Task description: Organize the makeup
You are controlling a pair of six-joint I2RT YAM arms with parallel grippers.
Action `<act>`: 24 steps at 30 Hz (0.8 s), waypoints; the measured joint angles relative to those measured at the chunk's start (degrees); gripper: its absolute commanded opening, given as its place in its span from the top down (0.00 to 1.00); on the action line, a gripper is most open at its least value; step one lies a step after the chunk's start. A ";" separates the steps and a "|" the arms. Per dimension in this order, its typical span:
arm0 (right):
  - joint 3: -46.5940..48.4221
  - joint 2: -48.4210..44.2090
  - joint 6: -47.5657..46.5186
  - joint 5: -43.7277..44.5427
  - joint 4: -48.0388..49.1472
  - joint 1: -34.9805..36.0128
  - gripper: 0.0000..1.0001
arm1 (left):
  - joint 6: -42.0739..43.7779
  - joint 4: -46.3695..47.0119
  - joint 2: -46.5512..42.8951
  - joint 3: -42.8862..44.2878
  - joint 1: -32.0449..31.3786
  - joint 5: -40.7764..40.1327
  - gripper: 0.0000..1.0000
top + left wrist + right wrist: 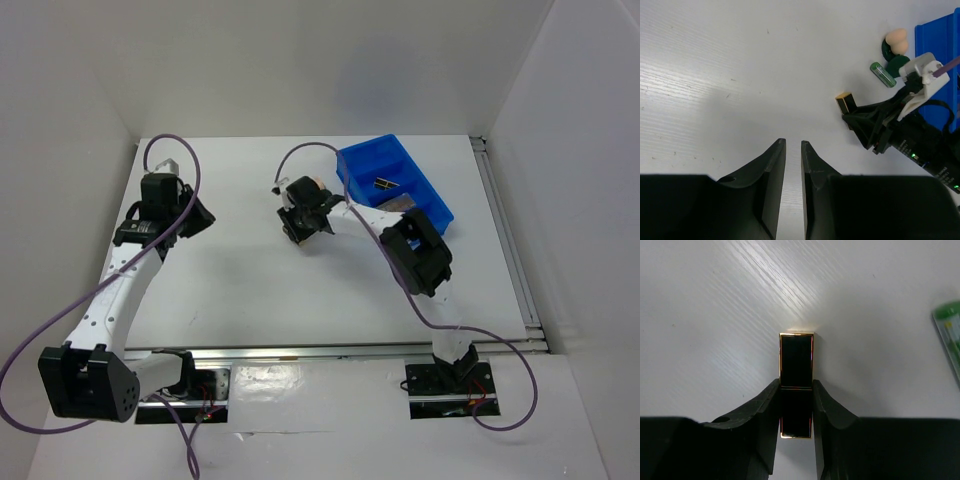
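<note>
White tabletop [715,300], lipstick [796,360] in right tool [796,386]

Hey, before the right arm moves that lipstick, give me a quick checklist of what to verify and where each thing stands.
1. Right gripper fingers pressed on both sides of the lipstick tube: ok.
2. Grip centred across the tube's width: ok.
3. Green tube apart from the grip: ok.
4. Left gripper empty and away from the lipstick tube: ok.
5. Free spot in the blue bin: cannot tell, the right arm partly covers it.
</note>
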 measured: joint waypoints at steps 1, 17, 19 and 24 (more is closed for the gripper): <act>-1.27 -1.18 1.29 0.20 -0.20 -0.33 0.89 | 0.02 0.00 0.00 0.00 0.11 0.07 0.67; -17.05 -21.49 38.93 4.70 6.25 -27.17 0.89 | 0.00 0.85 0.15 -0.04 1.16 2.80 0.67; -18.45 -21.38 42.53 4.98 6.69 -28.04 0.88 | 0.00 0.83 0.15 -0.04 1.36 2.95 0.67; -17.18 -19.85 48.70 5.29 7.41 -29.24 0.85 | 0.00 0.85 0.15 -0.07 1.57 2.97 0.67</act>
